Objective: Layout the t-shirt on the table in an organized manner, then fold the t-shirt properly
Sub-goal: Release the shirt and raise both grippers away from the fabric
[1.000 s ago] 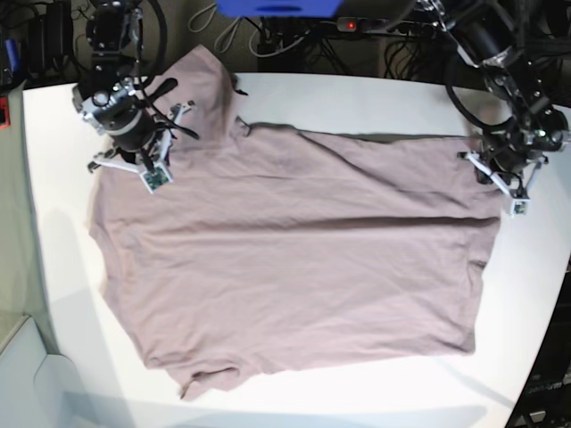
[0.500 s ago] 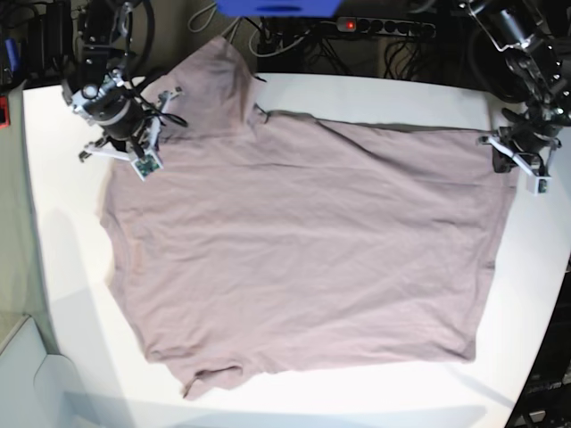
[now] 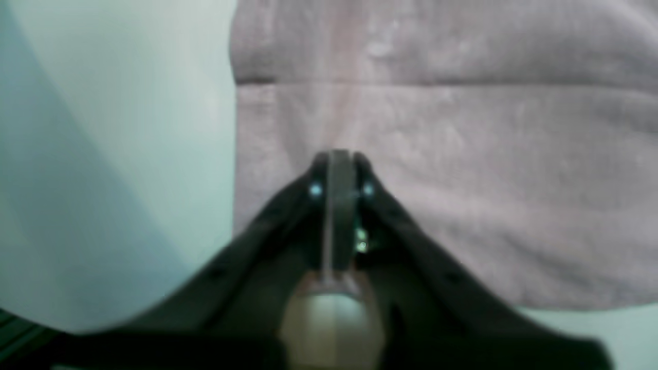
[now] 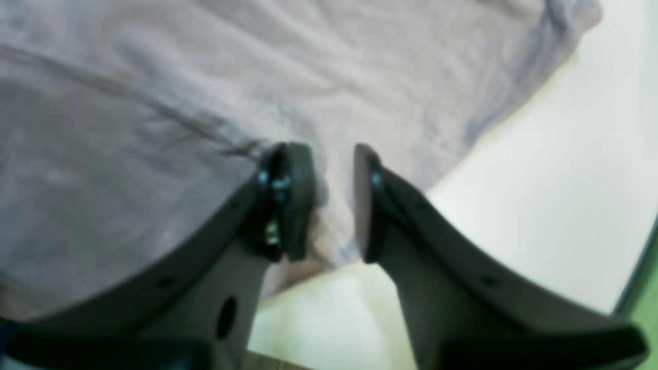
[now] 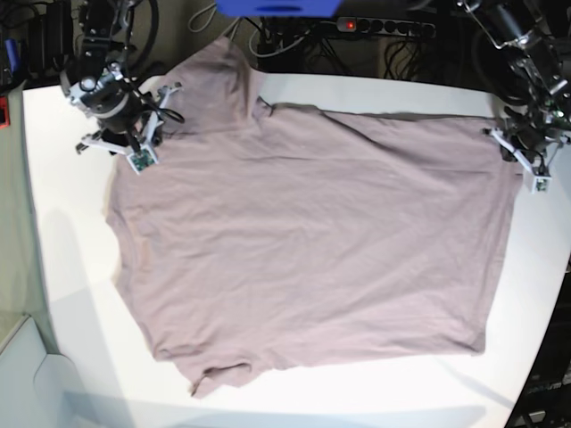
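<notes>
T-shirt (image 5: 303, 250) spread flat on table (image 5: 62, 267) for folding. Left hand (image 3: 336, 159) fingers together at hem; right hand (image 4: 331, 200) parted, straddling shoulder edge.

text: none readable | labels: none | brands: none | numbers: none | signs: none

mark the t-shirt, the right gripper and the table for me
t-shirt (image 5: 303, 250), base view, middle of the body.
right gripper (image 4: 331, 200), right wrist view, gap between the parted fingertips, over the shirt's edge.
table (image 5: 62, 259), base view, bare white top beside the shirt.
</notes>
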Controlling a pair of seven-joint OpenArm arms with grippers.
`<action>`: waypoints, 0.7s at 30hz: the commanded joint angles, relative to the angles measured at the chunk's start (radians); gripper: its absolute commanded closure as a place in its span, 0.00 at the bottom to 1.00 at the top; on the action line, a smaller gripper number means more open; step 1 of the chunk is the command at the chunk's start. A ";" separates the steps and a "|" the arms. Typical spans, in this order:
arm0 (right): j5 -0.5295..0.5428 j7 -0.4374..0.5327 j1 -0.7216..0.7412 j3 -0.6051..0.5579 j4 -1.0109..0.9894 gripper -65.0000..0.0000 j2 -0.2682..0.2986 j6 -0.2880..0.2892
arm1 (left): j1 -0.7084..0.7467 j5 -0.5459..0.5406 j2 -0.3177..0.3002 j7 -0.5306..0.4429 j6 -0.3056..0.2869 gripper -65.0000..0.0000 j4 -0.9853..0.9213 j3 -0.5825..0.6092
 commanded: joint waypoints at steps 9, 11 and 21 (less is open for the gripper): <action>0.006 0.021 -0.015 0.003 0.036 0.68 0.005 -0.001 | 0.022 -0.016 -0.016 -0.018 0.004 0.50 0.148 -0.004; 0.006 0.023 -0.020 0.003 0.036 0.68 0.005 -0.001 | 0.048 -0.018 -0.013 -0.018 0.004 0.50 0.174 -0.035; 0.006 0.023 -0.021 0.003 0.036 0.68 0.005 -0.001 | 0.068 -0.013 -0.020 -0.029 0.004 0.50 0.060 -0.135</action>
